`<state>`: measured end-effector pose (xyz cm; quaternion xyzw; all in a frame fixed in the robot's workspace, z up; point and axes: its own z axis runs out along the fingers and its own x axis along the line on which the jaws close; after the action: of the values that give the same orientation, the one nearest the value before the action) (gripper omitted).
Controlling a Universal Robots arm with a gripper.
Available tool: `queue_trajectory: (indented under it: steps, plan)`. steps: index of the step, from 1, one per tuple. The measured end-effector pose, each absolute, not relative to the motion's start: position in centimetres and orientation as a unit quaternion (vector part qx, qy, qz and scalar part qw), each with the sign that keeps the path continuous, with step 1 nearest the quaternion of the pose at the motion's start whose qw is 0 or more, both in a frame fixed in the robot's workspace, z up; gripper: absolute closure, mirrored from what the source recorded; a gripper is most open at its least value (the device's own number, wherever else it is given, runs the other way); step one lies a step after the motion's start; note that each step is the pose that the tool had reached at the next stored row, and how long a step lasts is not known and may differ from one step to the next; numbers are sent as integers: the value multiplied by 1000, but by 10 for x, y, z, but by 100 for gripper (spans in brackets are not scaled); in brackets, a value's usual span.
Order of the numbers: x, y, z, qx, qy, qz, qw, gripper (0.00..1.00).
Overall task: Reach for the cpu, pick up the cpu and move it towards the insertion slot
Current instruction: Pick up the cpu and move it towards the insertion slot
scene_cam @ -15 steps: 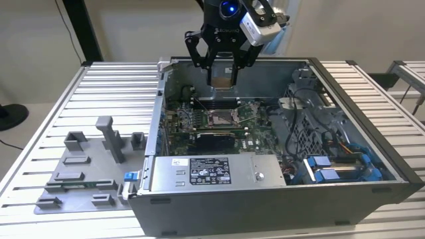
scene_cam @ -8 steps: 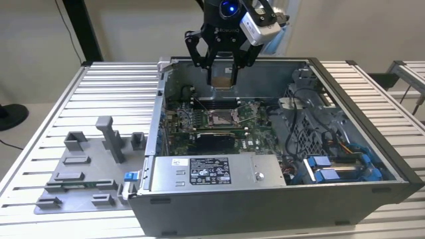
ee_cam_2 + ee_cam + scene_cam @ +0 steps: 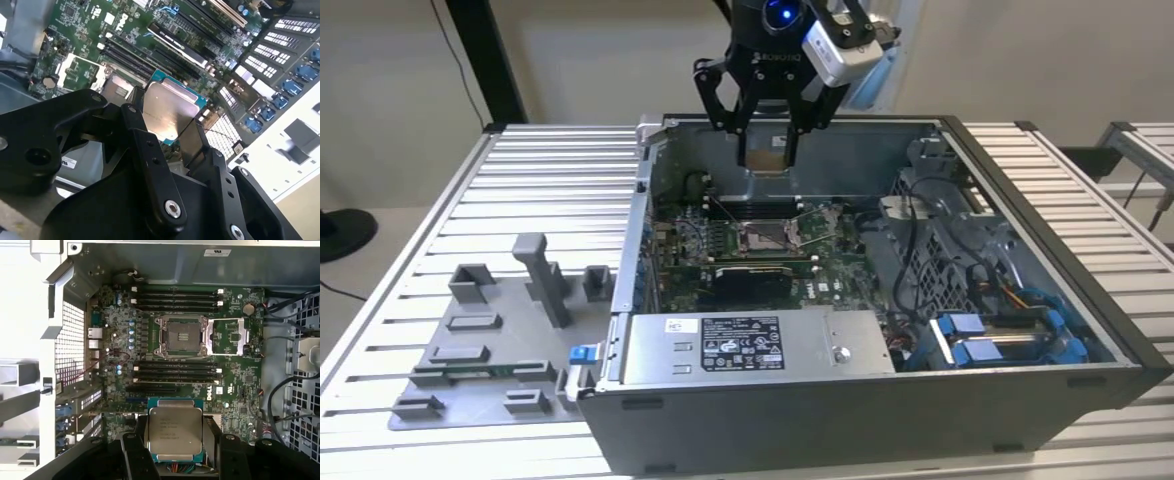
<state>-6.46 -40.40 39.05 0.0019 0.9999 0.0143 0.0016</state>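
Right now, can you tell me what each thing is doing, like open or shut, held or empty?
cpu: held in the gripper, up above the motherboard.
gripper: shut on the cpu, hanging over the case.
insertion slot: empty, its cover flipped open beside it.
computer case: side panel off, insides showing.
grey fixture blocks: sitting on the table, nothing touching them.

Silvery square cpu (image 3: 175,433) (image 3: 167,111) (image 3: 767,155), level, held above motherboard socket (image 3: 182,336)

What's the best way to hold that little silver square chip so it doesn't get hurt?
By two opposite edges, coming down from above, as the gripper holds the cpu here. It is thin and flat, so the rim is the only part fingers can pinch, and that probably keeps them off both faces. The open socket lies on the board beyond.
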Motion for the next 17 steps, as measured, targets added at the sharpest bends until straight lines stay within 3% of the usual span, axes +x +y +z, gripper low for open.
queue_trajectory:
  steps: [17]
  plan:
    - [-53,-365,388,2,1000,16,2,100]
